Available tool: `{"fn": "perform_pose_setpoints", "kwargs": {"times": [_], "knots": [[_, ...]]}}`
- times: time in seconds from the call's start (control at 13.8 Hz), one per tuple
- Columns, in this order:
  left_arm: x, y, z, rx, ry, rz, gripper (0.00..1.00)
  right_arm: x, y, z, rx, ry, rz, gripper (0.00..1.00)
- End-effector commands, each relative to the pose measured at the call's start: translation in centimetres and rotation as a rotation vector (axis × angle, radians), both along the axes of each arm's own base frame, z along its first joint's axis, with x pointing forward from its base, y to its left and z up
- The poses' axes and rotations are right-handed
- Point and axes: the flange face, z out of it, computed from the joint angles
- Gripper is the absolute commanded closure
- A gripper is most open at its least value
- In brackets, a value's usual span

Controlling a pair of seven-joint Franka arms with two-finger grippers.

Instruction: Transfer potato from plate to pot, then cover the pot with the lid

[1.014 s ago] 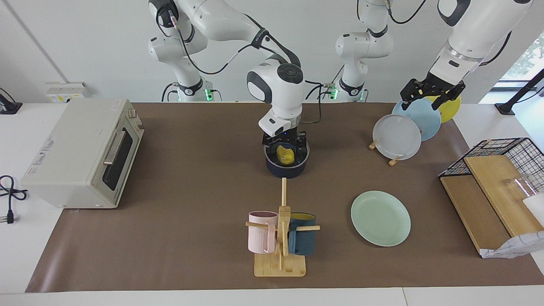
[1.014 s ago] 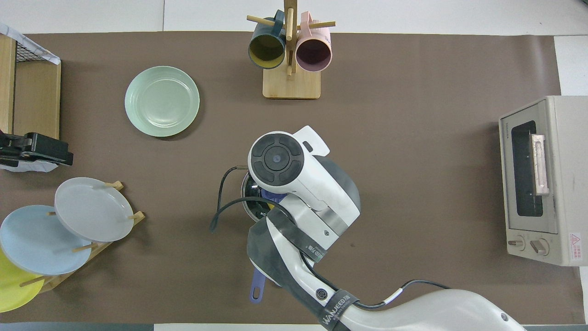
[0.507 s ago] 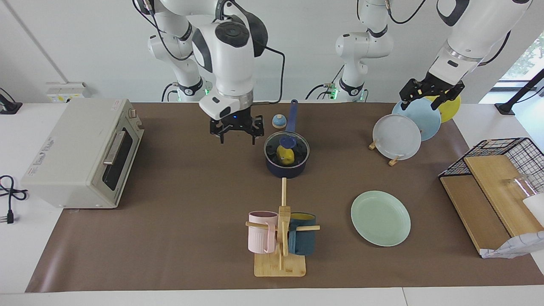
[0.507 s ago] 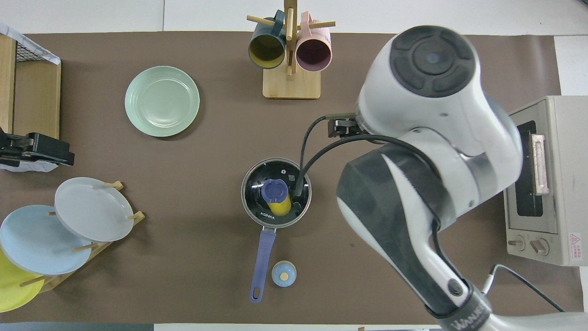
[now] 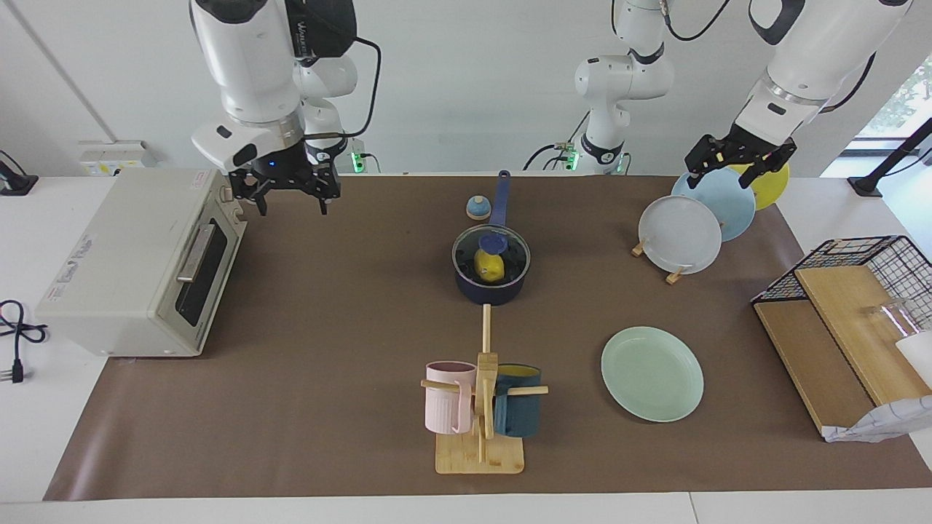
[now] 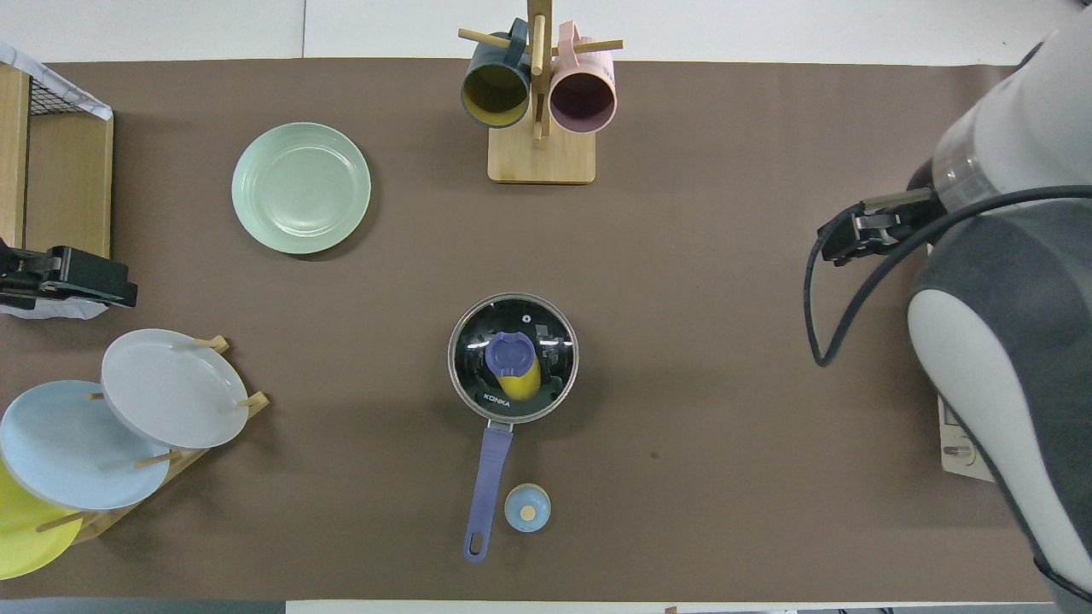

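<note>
The dark navy pot (image 5: 491,290) stands mid-table, its blue handle (image 6: 486,486) pointing toward the robots. The glass lid (image 5: 510,253) with its blue knob (image 6: 509,354) sits on the pot (image 6: 513,416). The yellow potato (image 5: 489,268) lies inside and shows through the glass in the overhead view too (image 6: 522,385). The mint-green plate (image 5: 652,373) is empty, farther from the robots, toward the left arm's end (image 6: 300,188). My right gripper (image 5: 291,198) is open and empty, raised over the table beside the oven. My left gripper (image 5: 728,173) is open over the plate rack and waits.
A toaster oven (image 5: 145,262) stands at the right arm's end. A mug rack (image 5: 480,407) holds a pink and a teal mug. A plate rack (image 5: 681,233) holds three upright plates. A small blue-topped bell (image 5: 478,207) sits beside the pot handle. A wire basket (image 5: 859,262) stands at the left arm's end.
My right gripper has left the lid on the pot, risen and swung toward the oven. The lid, the pot and the left arm have not moved.
</note>
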Motion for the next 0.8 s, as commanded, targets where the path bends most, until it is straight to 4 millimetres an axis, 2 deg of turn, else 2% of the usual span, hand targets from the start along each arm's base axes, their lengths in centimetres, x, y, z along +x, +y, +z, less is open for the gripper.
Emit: {"fn": "perform_pose_setpoints", "kwargs": {"times": [0.0,0.07,0.14,0.29,0.36,0.72], "knots": [[-0.4,0.3,0.5,0.008,0.002,0.012,0.0,-2.2,-2.6,0.5,0.037,0.026,0.001,0.0],[-0.4,0.2,0.5,0.008,0.002,0.01,0.0,-3.2,-4.1,-0.3,0.055,0.049,-0.027,0.0],[-0.4,0.3,0.5,0.007,0.002,0.011,0.0,-3.7,-4.3,-1.1,0.06,0.057,-0.027,0.0],[-0.4,0.2,0.5,0.008,0.002,0.01,0.0,-3.2,-4.9,-2.1,0.065,0.009,-0.025,0.0],[-0.4,0.2,0.5,0.008,0.002,0.01,0.0,-3.1,-5.8,-2.2,0.059,0.012,-0.041,0.0],[-0.4,0.3,0.5,0.008,0.002,0.012,0.0,-2.4,-7.2,-2.2,0.054,0.02,-0.063,0.0]]}}
